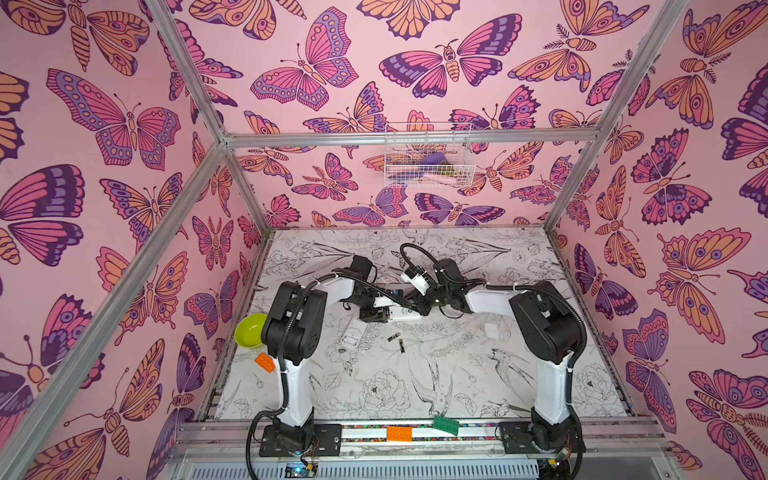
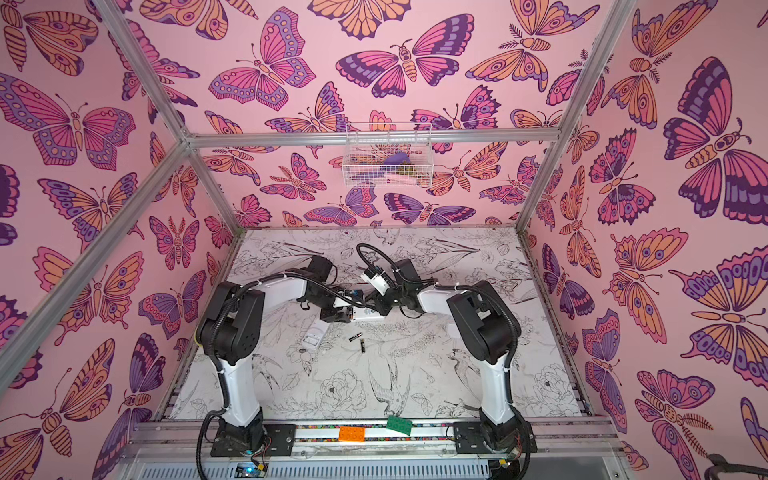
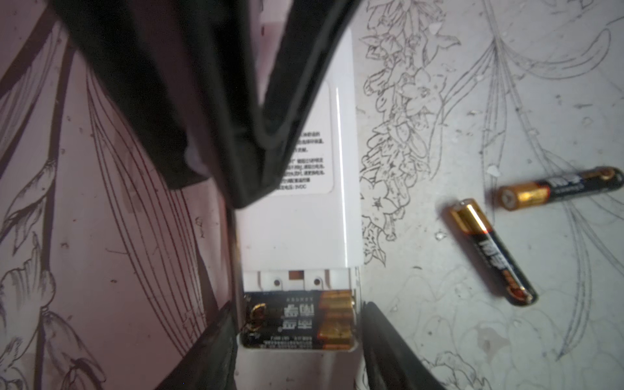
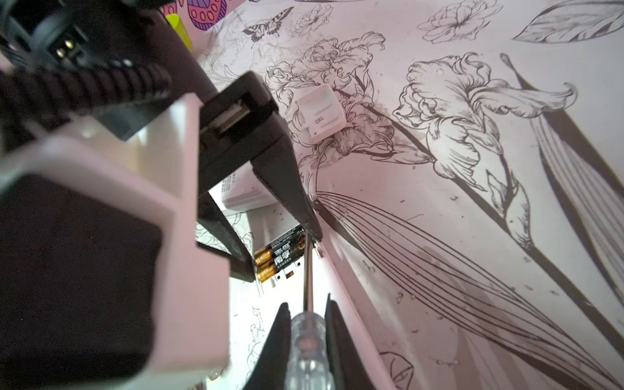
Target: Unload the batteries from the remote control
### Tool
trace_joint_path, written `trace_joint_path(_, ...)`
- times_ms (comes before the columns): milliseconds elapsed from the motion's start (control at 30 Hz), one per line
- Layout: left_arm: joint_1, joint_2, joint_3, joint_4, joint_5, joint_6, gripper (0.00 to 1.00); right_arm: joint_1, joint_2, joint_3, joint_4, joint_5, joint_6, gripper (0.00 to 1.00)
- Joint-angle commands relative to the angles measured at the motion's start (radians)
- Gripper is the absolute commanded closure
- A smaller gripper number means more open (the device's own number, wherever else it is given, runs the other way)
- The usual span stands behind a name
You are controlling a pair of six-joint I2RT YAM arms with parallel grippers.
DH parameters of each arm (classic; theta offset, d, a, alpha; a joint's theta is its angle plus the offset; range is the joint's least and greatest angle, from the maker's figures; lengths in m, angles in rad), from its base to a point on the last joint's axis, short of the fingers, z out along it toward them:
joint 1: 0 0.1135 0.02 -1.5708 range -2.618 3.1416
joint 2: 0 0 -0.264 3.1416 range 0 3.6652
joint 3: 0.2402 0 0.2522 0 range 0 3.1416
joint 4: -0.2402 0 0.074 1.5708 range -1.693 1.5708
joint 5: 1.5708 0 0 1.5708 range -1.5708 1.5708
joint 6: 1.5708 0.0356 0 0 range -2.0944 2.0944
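Chinese brand characters on batteries [image 3: 494,253], small illegible print on remote label [image 3: 314,158]

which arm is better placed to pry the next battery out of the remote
Right. The right gripper is shut on the screwdriver, its tip at the batteries left inside the remote. The left gripper clamps the remote's sides, so it likely does best just steadying it.

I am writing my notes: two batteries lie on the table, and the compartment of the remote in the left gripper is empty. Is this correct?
Not empty: the left wrist view shows two batteries inside the compartment of the remote. The other two batteries do lie on the table.
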Motion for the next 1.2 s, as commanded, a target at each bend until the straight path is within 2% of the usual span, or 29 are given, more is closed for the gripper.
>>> trace_joint_path(0,0.013,0.050,-0.046,-0.043,-0.064,0.027,0.43,0.002,0.042,0.060,-0.185,-0.237,0.030,1.00)
trace_joint_path(133,0.014,0.046,-0.052,-0.037,-0.062,0.030,0.41,-0.019,0.054,0.101,-0.243,-0.306,0.047,1.00)
trace_joint_path(400,0.015,0.045,-0.056,-0.035,-0.062,0.031,0.38,-0.046,0.031,0.062,-0.070,-0.348,0.190,1.00)
trace_joint_path(467,0.015,0.044,-0.055,-0.035,-0.061,0.030,0.39,-0.047,0.022,0.059,-0.075,-0.311,0.182,1.00)
trace_joint_path(567,0.014,0.042,-0.056,-0.031,-0.063,0.025,0.37,-0.047,-0.002,0.039,-0.100,-0.179,0.115,1.00)
trace_joint_path(633,0.016,0.041,-0.057,-0.028,-0.068,0.014,0.32,-0.040,-0.019,0.017,-0.078,-0.105,0.084,1.00)
trace_joint_path(700,0.018,0.041,-0.056,-0.025,-0.075,0.003,0.23,-0.028,-0.037,-0.017,-0.036,-0.041,0.062,1.00)
trace_joint_path(767,0.019,0.043,-0.054,-0.023,-0.075,-0.007,0.01,-0.020,-0.053,-0.036,-0.012,0.006,0.048,1.00)
trace_joint_path(867,0.019,0.047,-0.048,-0.022,-0.076,-0.012,0.02,-0.010,-0.058,-0.053,0.030,0.039,0.049,1.00)
trace_joint_path(1000,0.020,0.052,-0.042,-0.026,-0.072,-0.015,0.16,0.002,-0.049,-0.044,0.038,0.036,0.048,1.00)
trace_joint_path(1167,0.019,0.064,-0.024,-0.052,-0.068,-0.004,0.23,0.005,-0.053,-0.042,0.052,0.065,0.050,1.00)
